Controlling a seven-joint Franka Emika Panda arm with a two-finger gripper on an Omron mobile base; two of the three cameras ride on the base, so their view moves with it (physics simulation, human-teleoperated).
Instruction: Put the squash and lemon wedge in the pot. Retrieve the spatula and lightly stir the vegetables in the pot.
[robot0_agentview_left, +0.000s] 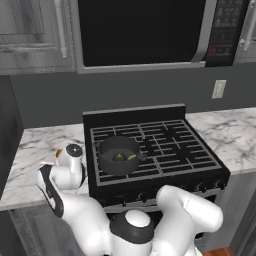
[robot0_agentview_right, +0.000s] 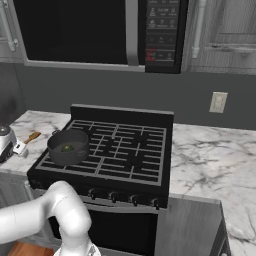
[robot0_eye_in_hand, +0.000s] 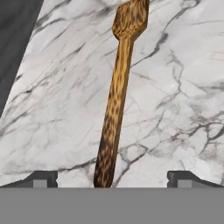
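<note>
The wooden spatula (robot0_eye_in_hand: 114, 100) lies flat on the marble counter, handle toward me and its angular head (robot0_eye_in_hand: 130, 19) at the far end. My gripper (robot0_eye_in_hand: 112, 180) is open just above the handle's near end, one fingertip on each side and apart from it. From the left base view my hand (robot0_agentview_left: 71, 160) hangs over the counter left of the stove, with a bit of the spatula (robot0_agentview_left: 57, 154) beside it. The dark grey pot (robot0_agentview_left: 119, 154) sits on the front left burner. Inside it are the dark green squash (robot0_agentview_left: 119, 157) and a pale lemon wedge (robot0_agentview_left: 132, 156).
The black stove (robot0_agentview_left: 165, 145) has open grates to the right of the pot. Its dark side (robot0_eye_in_hand: 13, 48) borders the spatula's counter strip. A microwave (robot0_agentview_left: 145, 30) hangs above. More marble counter (robot0_agentview_right: 215, 155) extends to the right of the stove.
</note>
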